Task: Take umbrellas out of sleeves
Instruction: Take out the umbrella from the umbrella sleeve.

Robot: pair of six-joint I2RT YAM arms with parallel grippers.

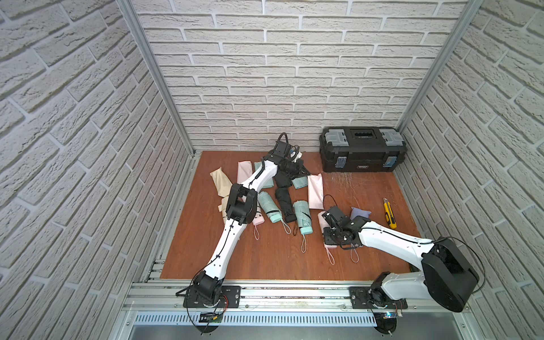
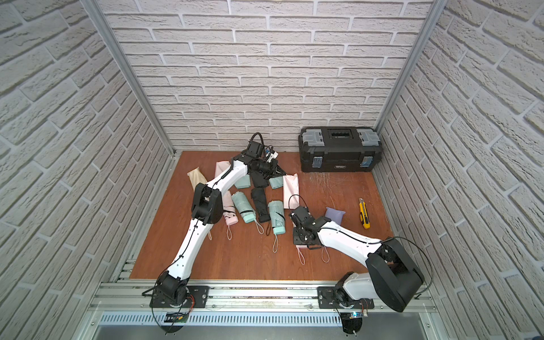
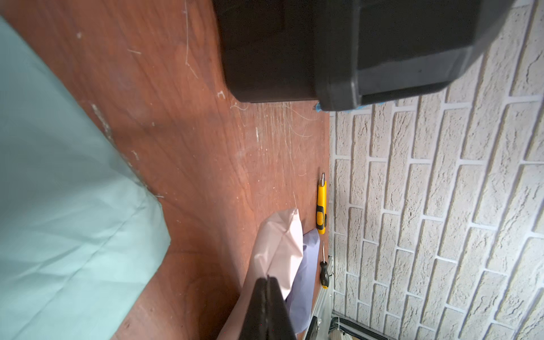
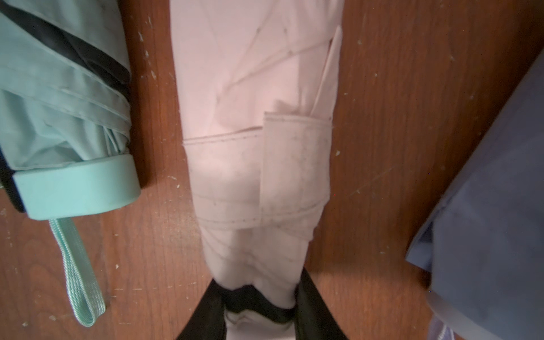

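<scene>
Between the jaws of the right gripper (image 4: 259,291) sits a bare pink umbrella (image 4: 256,132); beside it, a lilac sleeve (image 4: 485,206) looks possibly unemptied; the left gripper (image 3: 268,294) is pinched closed on a corner of a pink sleeve.

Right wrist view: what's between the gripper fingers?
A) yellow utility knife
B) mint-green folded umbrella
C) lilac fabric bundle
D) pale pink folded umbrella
D: the pale pink folded umbrella runs straight between the right gripper's black fingers, which close on one end of it; the mint-green folded umbrella and the lilac fabric bundle lie off to either side, apart from it.
</scene>
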